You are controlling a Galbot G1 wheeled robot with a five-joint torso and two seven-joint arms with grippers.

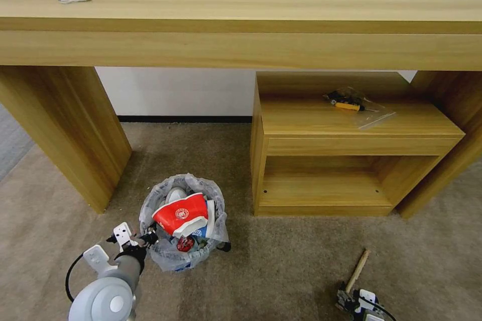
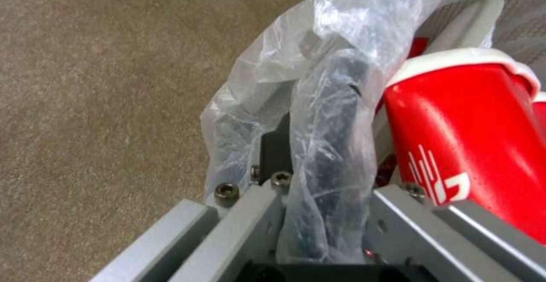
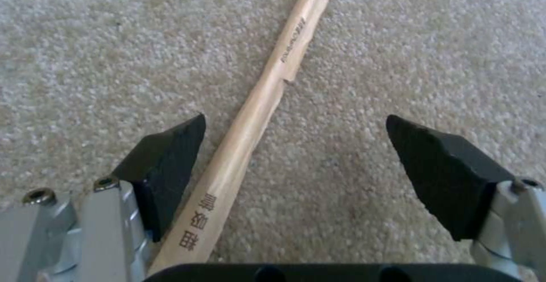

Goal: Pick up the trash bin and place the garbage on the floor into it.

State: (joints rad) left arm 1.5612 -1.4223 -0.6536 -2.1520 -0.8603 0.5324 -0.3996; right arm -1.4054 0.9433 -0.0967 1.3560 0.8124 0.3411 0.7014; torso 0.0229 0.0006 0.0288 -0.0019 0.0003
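Right gripper (image 3: 293,145): low over the floor (image 1: 301,271) at the near right, fingers spread wide, holding nothing; the stick passes between them, just beside one pad.
Stick (image 1: 357,271): flat on the carpet, printed characters near the gripper end, a split partway along.
Left gripper (image 1: 145,239): at the near left, fingers closed on the bin's near rim, the bag pinched in with it.
Bin (image 1: 173,256): black, on the carpet before the desk's left leg, lined with a crinkled whitish bag (image 2: 296,85).
Inside the bin: a red-white cup (image 1: 182,214) on top, a blue-white carton (image 1: 201,233) and a red can (image 1: 185,244) beside it.
Shelf unit (image 1: 351,125): beyond, under the desk (image 1: 241,9), with a clear packet of tools (image 1: 354,105) on top.
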